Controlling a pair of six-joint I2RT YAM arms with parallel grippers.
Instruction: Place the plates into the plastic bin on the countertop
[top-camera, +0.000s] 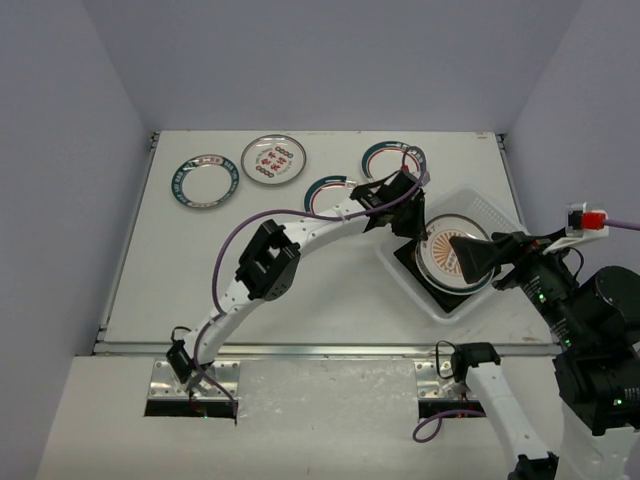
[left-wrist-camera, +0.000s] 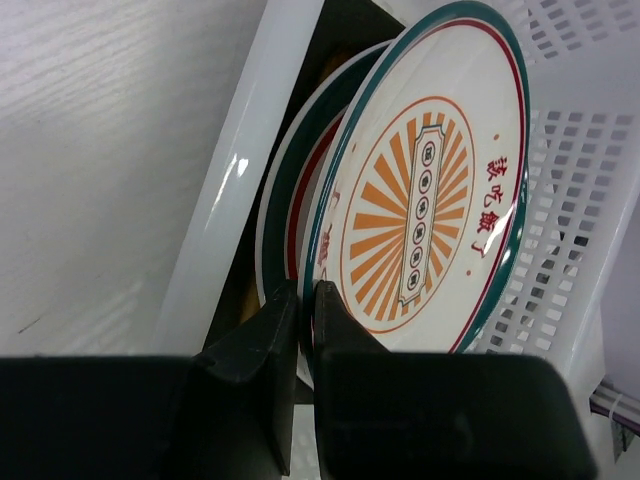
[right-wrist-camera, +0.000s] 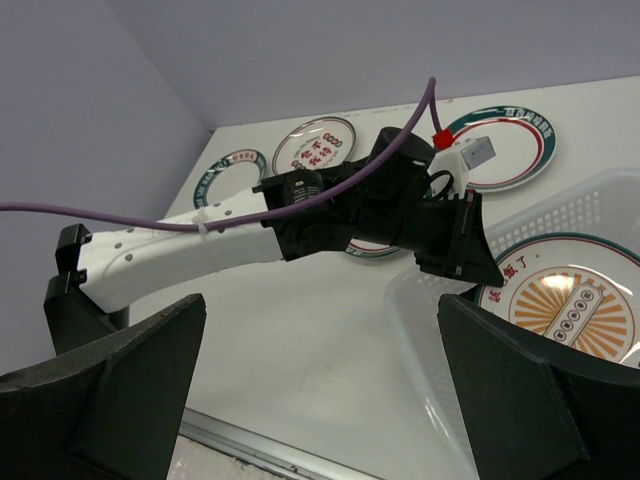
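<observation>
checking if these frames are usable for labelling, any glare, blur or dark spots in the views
Top external: even soft light, faint shadows. Left wrist: a bright glare streak on the plastic bin rim; the sunburst plate is sharp, the left gripper near-black and soft. Right wrist: the right gripper is two dark blurred masses at the lower corners; the left arm is in focus.
</observation>
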